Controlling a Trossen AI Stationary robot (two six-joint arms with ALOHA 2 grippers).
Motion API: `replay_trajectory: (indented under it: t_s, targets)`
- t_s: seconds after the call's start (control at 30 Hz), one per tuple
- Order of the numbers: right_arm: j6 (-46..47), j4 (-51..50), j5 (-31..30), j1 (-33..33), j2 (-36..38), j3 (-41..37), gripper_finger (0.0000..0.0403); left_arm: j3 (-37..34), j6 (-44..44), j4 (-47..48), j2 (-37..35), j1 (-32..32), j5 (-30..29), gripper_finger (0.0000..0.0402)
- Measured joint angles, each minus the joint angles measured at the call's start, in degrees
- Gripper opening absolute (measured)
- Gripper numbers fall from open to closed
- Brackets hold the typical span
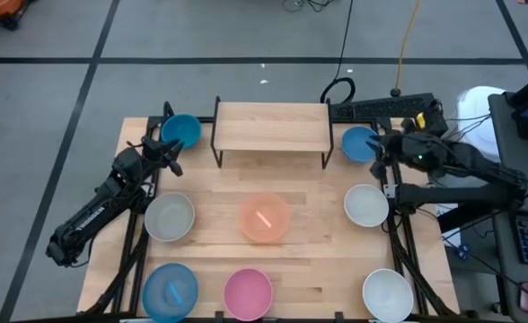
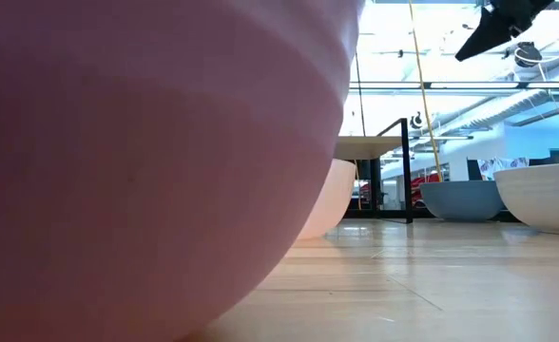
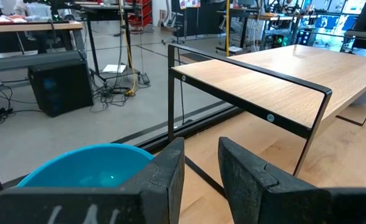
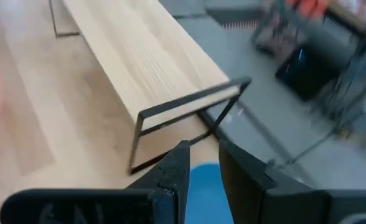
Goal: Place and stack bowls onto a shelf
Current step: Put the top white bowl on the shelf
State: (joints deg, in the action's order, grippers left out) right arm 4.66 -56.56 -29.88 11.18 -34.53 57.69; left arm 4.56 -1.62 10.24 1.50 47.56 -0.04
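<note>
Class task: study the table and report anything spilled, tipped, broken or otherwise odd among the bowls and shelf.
Nothing stands out. All eight bowls sit upright and apart on the table, none spilled or visibly cracked, and the shelf stands square and bare. The orange-pink bowl shows only a light streak inside.

The shelf [image 1: 271, 126] is standing empty at the table's far edge, a blue bowl [image 1: 181, 130] and another blue bowl [image 1: 360, 143] flanking it; 6 more bowls are sitting upright nearer.
</note>
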Motion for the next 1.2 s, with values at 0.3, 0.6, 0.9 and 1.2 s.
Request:
replay_trajectory:
  t_s: [0.3, 0.6, 0.9, 1.2]
  targets:
    - [18.37, -16.98, 4.16, 1.17, -9.33, 10.32, 0.0082, 0.00, -0.38, 0.02, 0.00, 0.01, 0.00, 0.0104]
    - [27.99, -19.82, 9.17, 7.24, -17.27, 12.17, 0.0082, 0.00, -4.59, 0.02, 0.00, 0.01, -0.01, 0.0104]
    - [23.63, -16.53, 5.96, 17.24, -22.26, 12.16, 0.0082, -0.01, -5.10, 0.02, 0.00, -0.01, -0.01, 0.0104]
    - [4.76, -14.48, 18.08, 27.75, -26.44, 12.17, 0.0082, 0.00, -7.33, 0.13, 0.00, -0.01, 0.00, 0.0104]
